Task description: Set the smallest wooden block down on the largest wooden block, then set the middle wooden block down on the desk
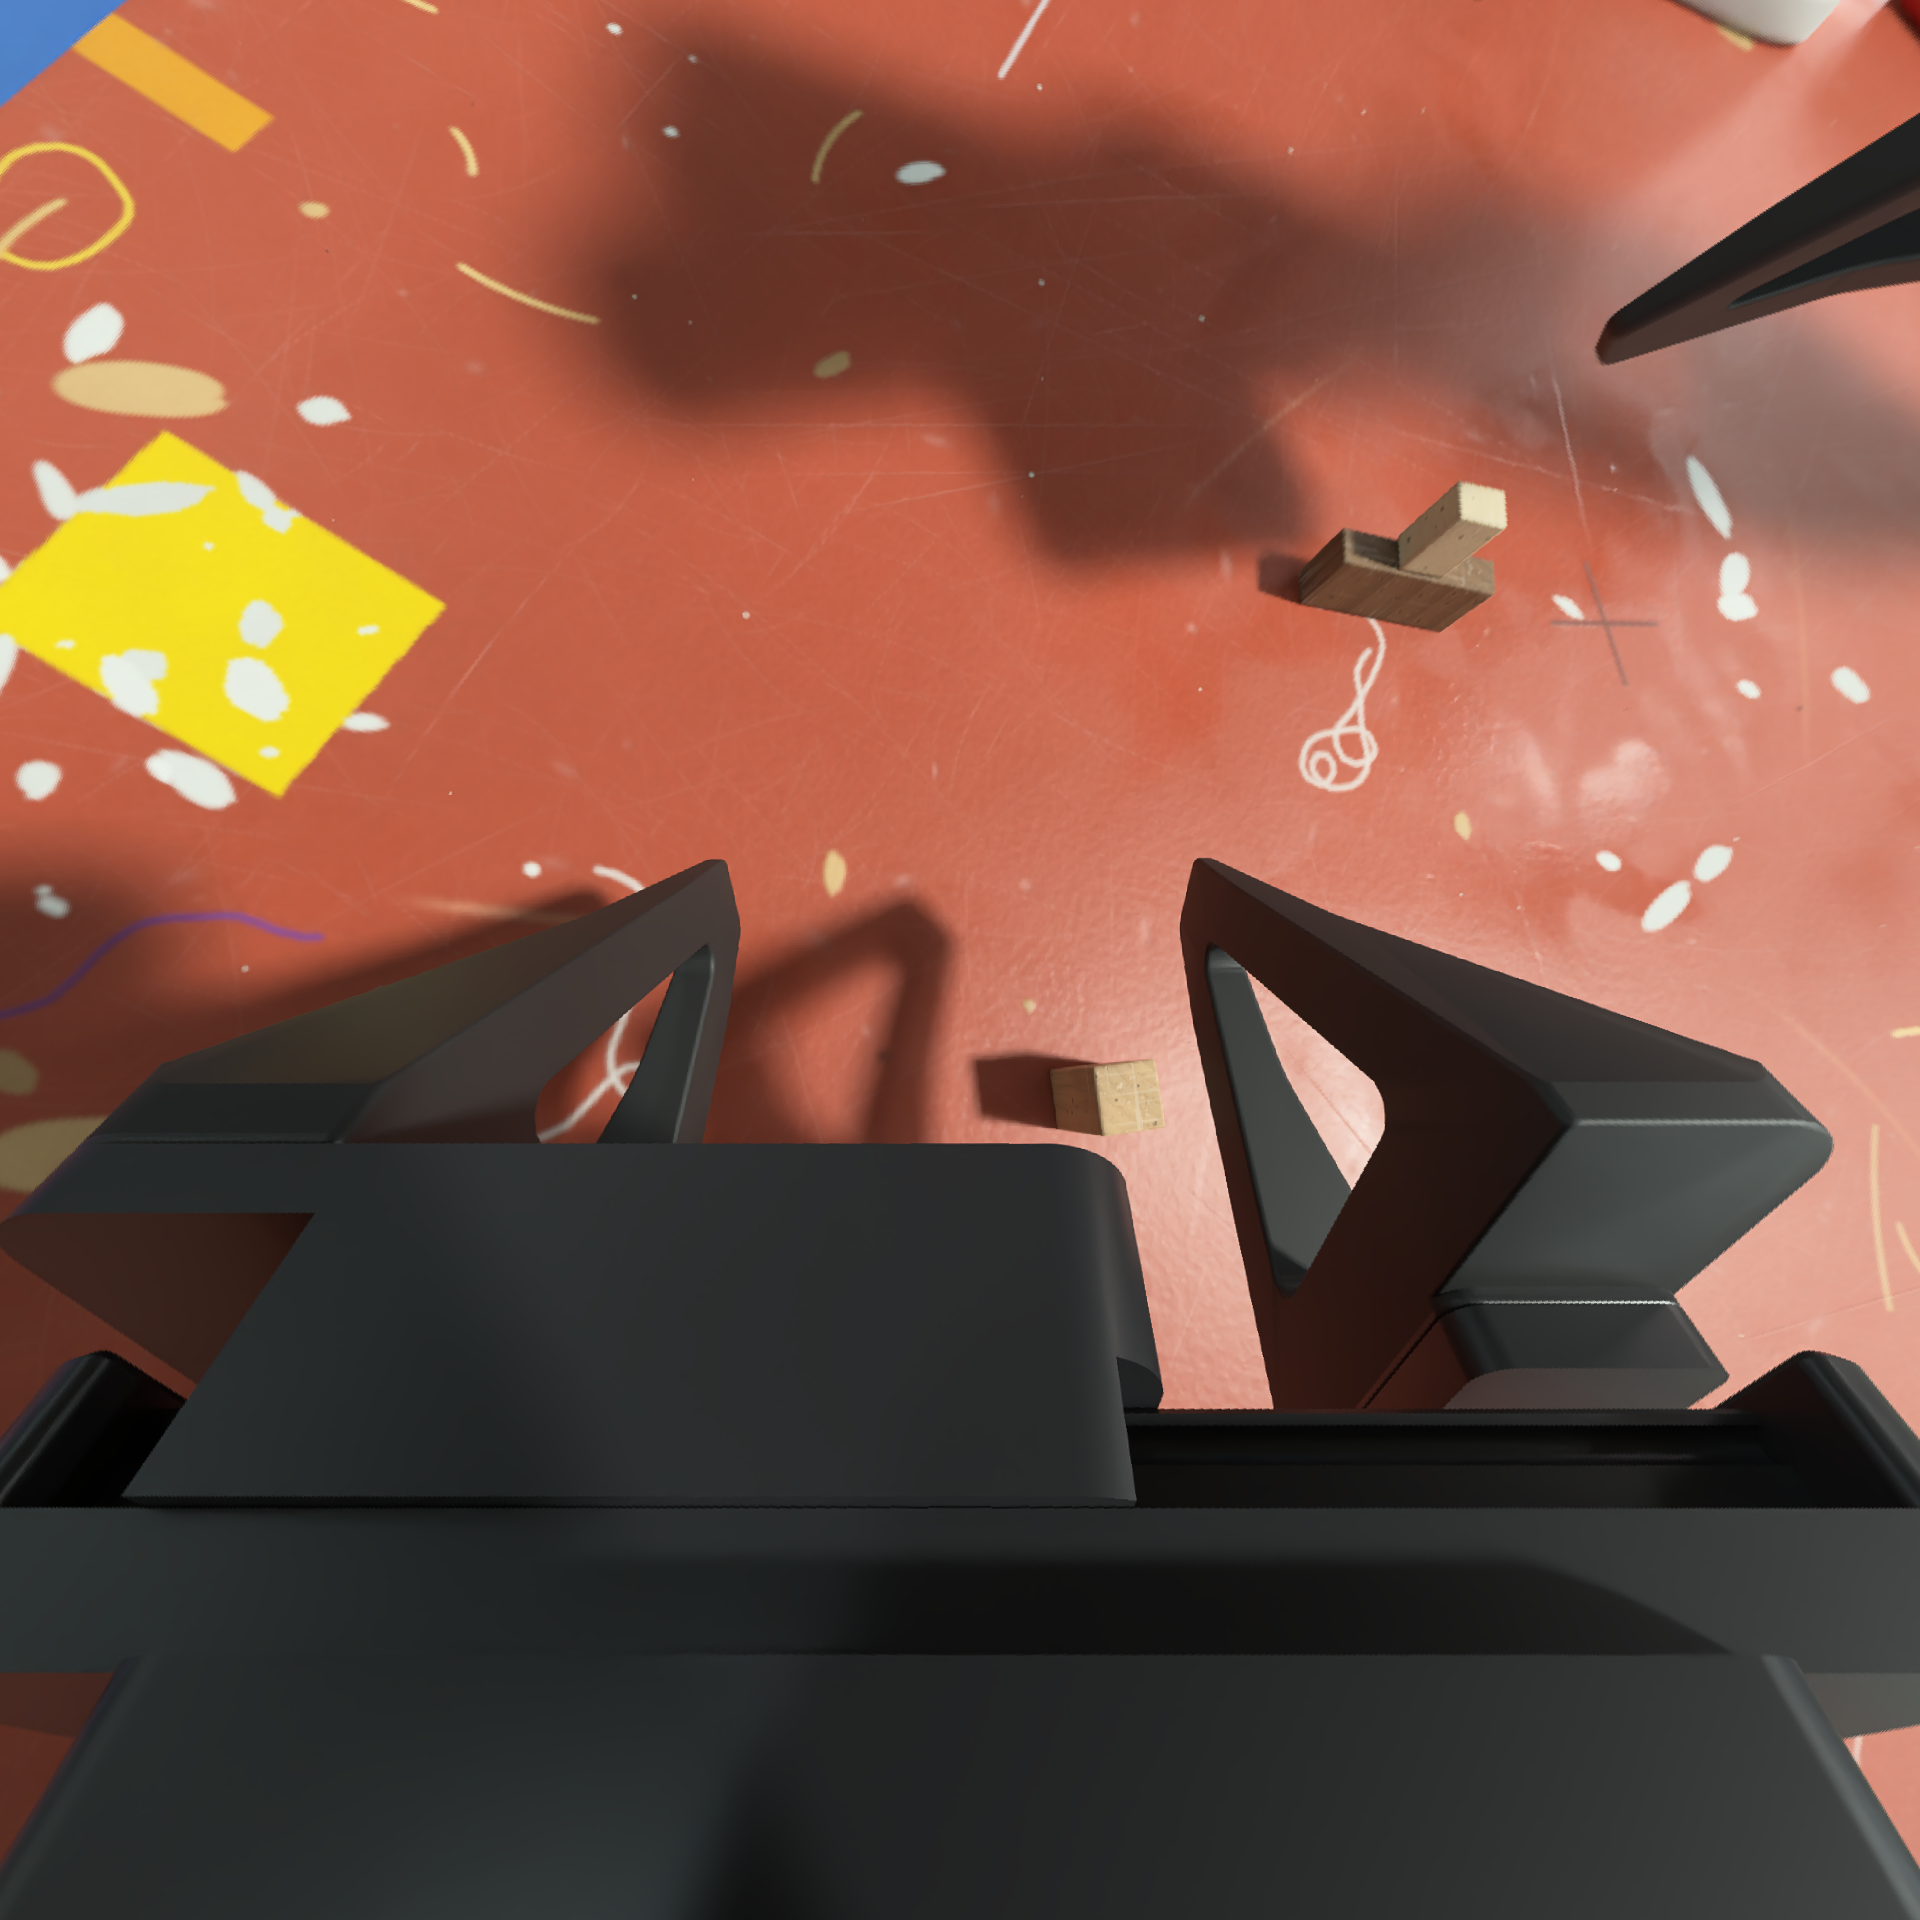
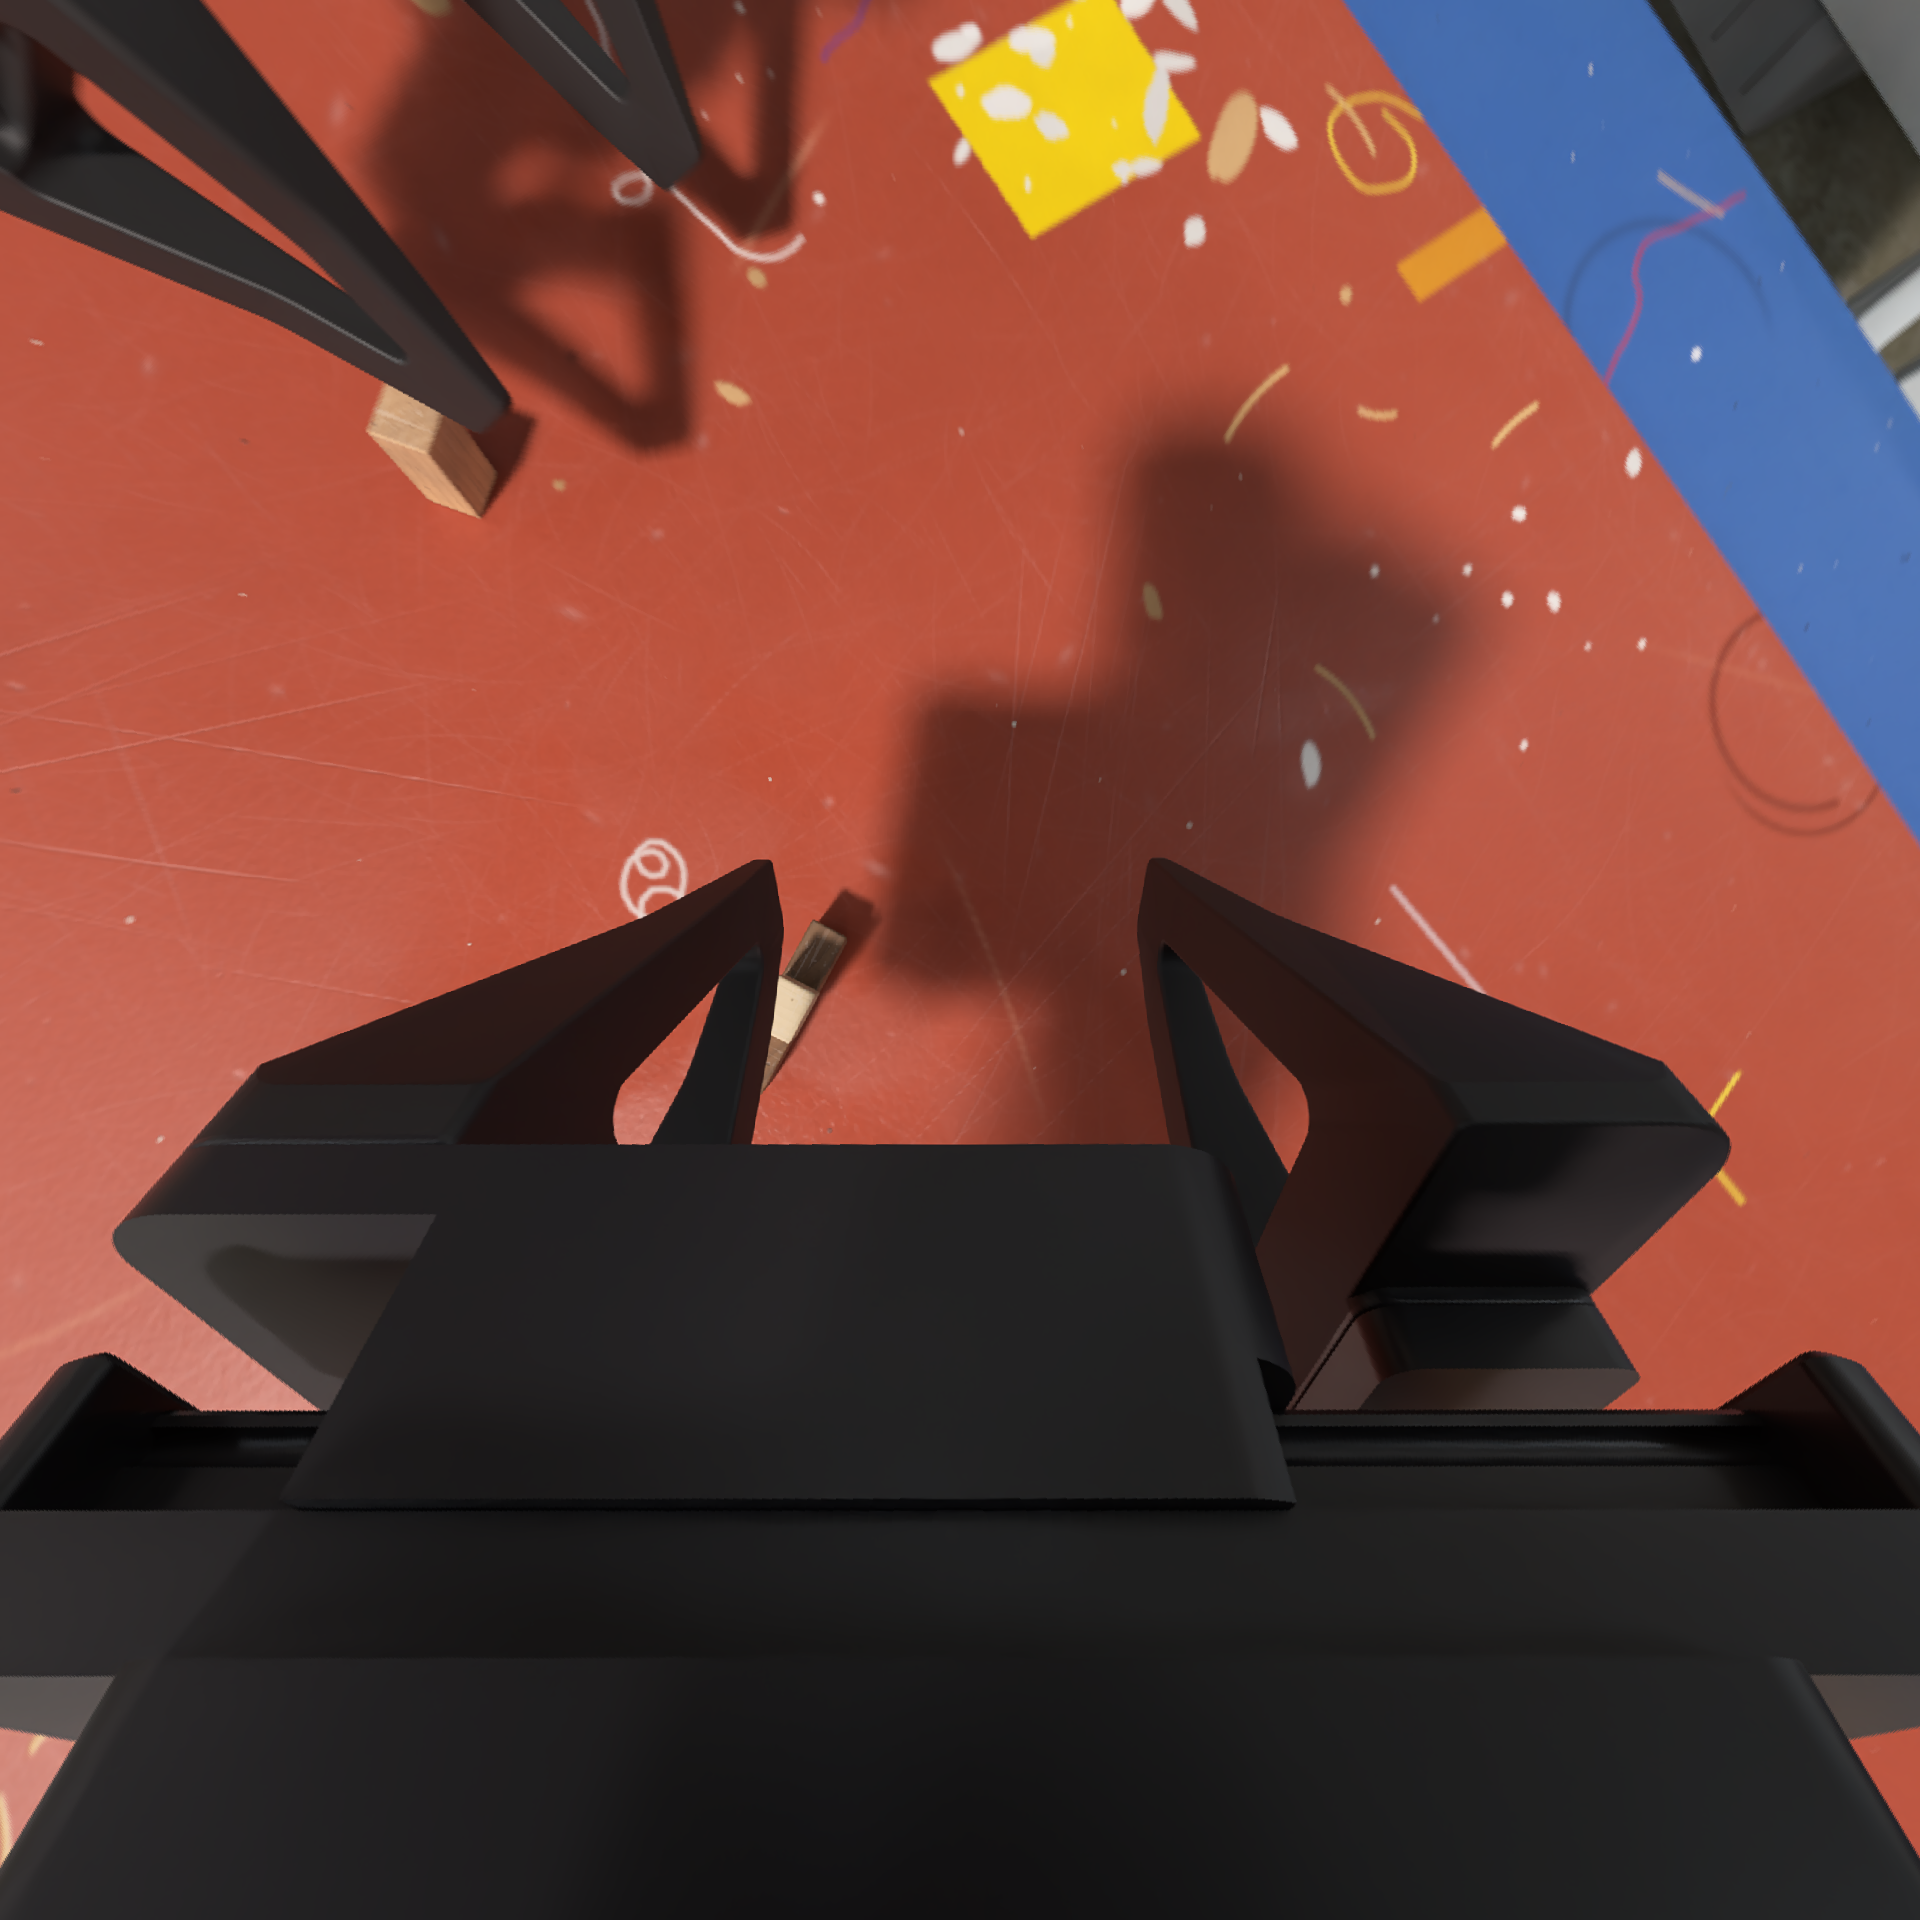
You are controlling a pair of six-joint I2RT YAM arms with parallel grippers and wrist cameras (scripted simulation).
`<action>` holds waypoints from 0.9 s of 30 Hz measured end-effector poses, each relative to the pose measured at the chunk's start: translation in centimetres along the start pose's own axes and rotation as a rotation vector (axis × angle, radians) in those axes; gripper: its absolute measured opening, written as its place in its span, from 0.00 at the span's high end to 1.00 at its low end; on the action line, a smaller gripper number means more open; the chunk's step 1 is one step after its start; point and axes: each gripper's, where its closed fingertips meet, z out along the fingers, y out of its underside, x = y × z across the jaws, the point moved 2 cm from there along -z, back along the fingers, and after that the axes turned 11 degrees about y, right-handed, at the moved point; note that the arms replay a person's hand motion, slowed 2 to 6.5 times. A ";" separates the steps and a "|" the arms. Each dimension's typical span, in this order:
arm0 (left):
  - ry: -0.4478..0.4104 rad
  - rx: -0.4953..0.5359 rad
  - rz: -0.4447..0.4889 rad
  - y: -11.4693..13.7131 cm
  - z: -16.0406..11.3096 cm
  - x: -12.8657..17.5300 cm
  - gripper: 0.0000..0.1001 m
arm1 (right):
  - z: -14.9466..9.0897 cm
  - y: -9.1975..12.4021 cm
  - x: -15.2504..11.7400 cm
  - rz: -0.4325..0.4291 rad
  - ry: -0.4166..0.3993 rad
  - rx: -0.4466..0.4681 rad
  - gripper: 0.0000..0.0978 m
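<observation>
The middle block (image 1: 1107, 1096), a pale wooden block, lies on the red desk between my left gripper's (image 1: 961, 868) open fingers, nearer the right one, and nothing holds it. In the right wrist view this block (image 2: 436, 457) sits by one tip of the left gripper (image 2: 582, 291). Farther off, the pale smallest block (image 1: 1455, 525) lies across the dark, flat largest block (image 1: 1382, 592). My right gripper (image 2: 961, 873) is open and empty above that pair. Its left finger hides part of the largest block (image 2: 821, 951) and the smallest block (image 2: 792, 1008).
The red desk (image 1: 831, 675) bears painted marks, with a yellow square patch (image 1: 208, 613) at the left. A blue strip (image 2: 1662, 260) runs along one desk edge. A white object (image 1: 1766, 12) peeks in at the top right. One right-gripper finger (image 1: 1766, 281) shows there too.
</observation>
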 end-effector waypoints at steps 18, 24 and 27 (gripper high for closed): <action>0.128 0.001 -0.058 -0.8 1.7 -2.3 0.21 | 5.3 -1.1 3.4 -0.251 -0.159 -0.194 0.04; 0.165 -0.012 -0.026 -0.9 1.9 -2.4 0.19 | 6.6 -1.7 4.2 -0.363 -0.147 -0.232 0.04; 0.173 -0.021 -0.016 -0.9 2.0 -2.5 0.19 | 6.5 -1.8 3.9 -0.429 -0.131 -0.306 0.04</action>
